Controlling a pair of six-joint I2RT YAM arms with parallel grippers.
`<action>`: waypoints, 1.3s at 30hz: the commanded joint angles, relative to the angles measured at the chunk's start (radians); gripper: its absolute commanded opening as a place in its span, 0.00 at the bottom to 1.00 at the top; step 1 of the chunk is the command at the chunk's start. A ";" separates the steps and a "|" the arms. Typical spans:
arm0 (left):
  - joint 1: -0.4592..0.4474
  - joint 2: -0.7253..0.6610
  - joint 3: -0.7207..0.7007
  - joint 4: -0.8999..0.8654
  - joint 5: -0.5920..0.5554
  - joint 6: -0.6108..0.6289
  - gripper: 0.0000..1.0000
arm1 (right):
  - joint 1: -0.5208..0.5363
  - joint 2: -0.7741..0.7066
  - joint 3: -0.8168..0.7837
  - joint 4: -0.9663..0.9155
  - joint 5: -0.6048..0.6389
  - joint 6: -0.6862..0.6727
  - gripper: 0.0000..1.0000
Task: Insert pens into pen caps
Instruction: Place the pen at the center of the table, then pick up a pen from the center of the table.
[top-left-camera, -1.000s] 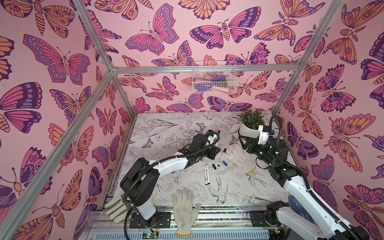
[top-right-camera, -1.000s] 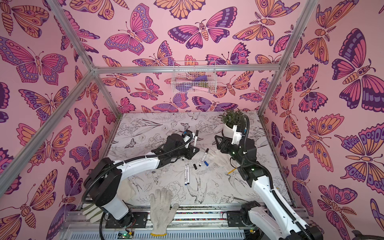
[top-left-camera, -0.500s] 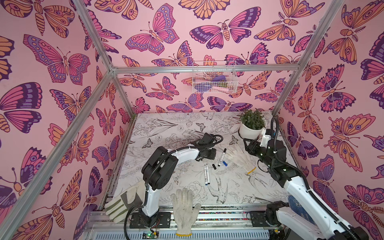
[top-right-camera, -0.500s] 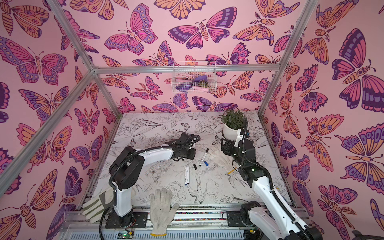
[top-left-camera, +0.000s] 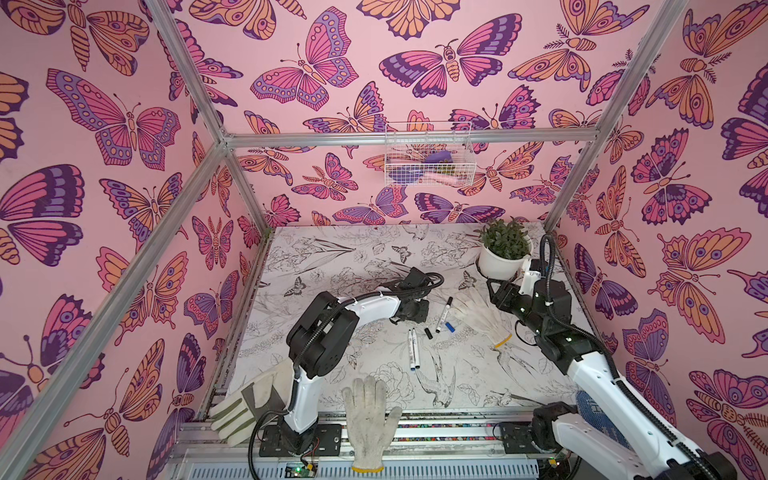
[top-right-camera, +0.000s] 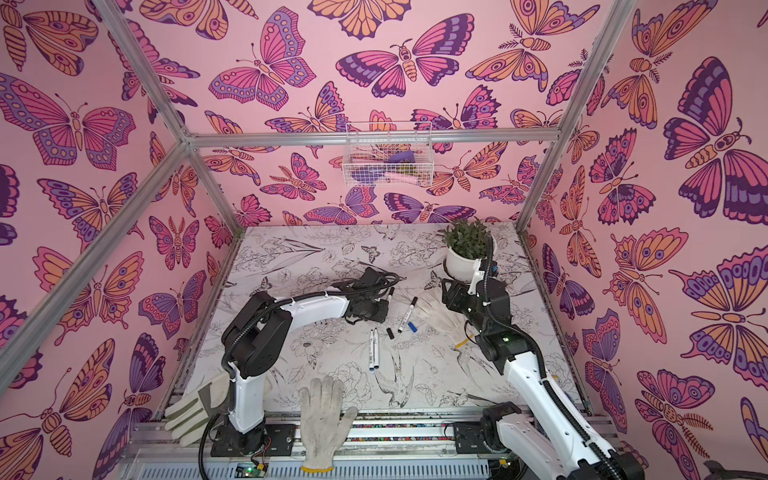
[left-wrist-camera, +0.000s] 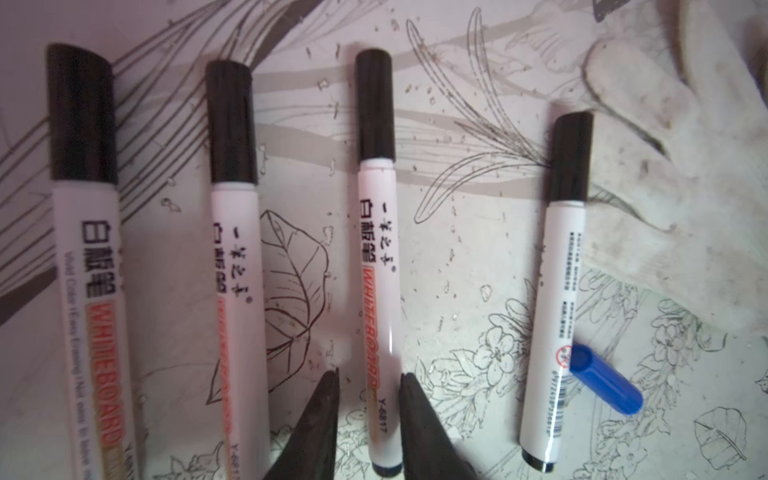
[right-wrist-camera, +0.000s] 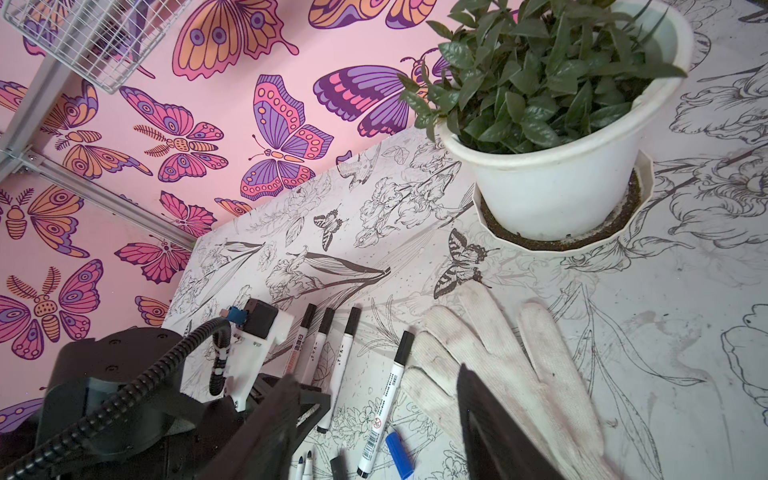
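Observation:
Four capped pens lie side by side in the left wrist view. My left gripper (left-wrist-camera: 370, 374) is open, its jaws straddling the third pen (left-wrist-camera: 378, 249), which rests on the table with a small gap at one finger. A loose blue pen cap (left-wrist-camera: 602, 384) lies against the fourth pen (left-wrist-camera: 557, 291). In both top views two uncapped pens (top-left-camera: 412, 349) (top-right-camera: 374, 349) and a loose black pen cap (top-left-camera: 427, 332) lie nearer the front. My right gripper (right-wrist-camera: 376, 376) hovers open and empty over a white glove (right-wrist-camera: 490, 361).
A potted plant (top-left-camera: 503, 257) stands at the back right behind the right arm (top-left-camera: 536, 303). Another white glove (top-left-camera: 368, 411) and a striped glove (top-left-camera: 245, 411) lie on the front rail. A wire basket (top-left-camera: 428, 153) hangs on the back wall.
My left gripper has come down from holding a pen raised, laid it beside the other capped pens and opened its jaws slightly. The right gripper has drawn back a little to the right.

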 joint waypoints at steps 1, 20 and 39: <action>0.003 -0.019 0.028 -0.036 0.006 -0.004 0.30 | -0.006 0.006 0.006 -0.007 0.005 -0.016 0.62; -0.140 -0.292 -0.277 -0.141 0.020 0.106 0.41 | -0.006 0.054 0.014 -0.016 -0.023 -0.038 0.61; -0.184 -0.208 -0.215 -0.141 0.042 0.197 0.41 | -0.007 0.069 0.008 -0.012 -0.027 -0.046 0.61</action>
